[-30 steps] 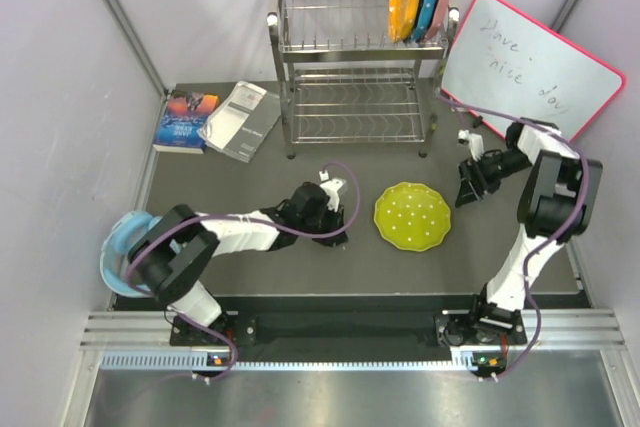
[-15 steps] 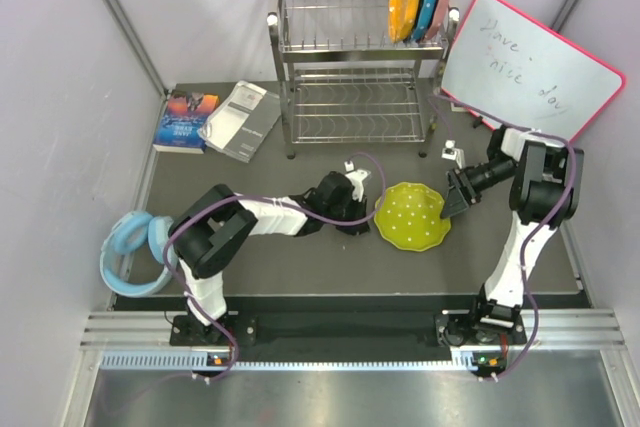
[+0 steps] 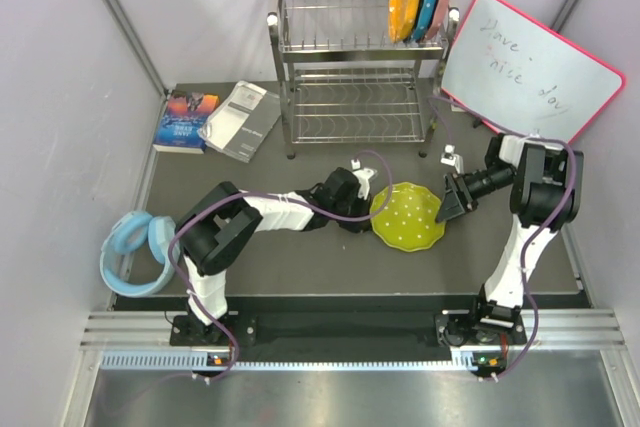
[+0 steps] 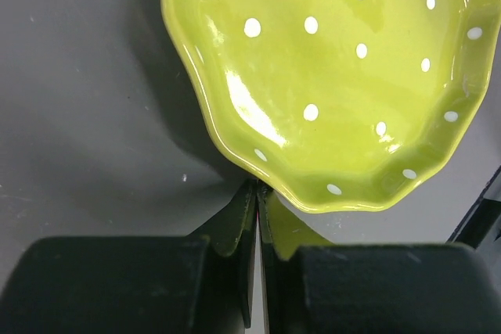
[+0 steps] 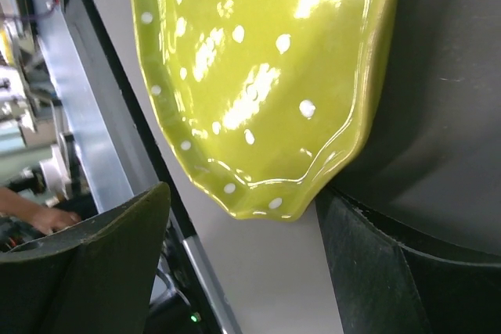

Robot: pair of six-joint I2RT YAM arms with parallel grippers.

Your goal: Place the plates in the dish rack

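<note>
Item: yellow-green plate [image 3: 408,215], tilted on tabletop [image 3: 270,267], 6 o'clock of dish rack [image 3: 350,112]; left fingers [image 4: 231,224] shut against its 9 o'clock rim; right fingers [image 5: 102,248] spread apart, straddling its 3 o'clock rim.

Left arm [image 3: 270,215] stretched low and far to its right, forearm near level. Left gripper [image 4: 257,193] closed, 2 fingers [image 4: 117,287] pressed to a hairline slit. Right arm [image 3: 540,192] folded back, wrist reaching inward to its left. Right gripper [image 3: 447,197] jaws spread wide.
</note>
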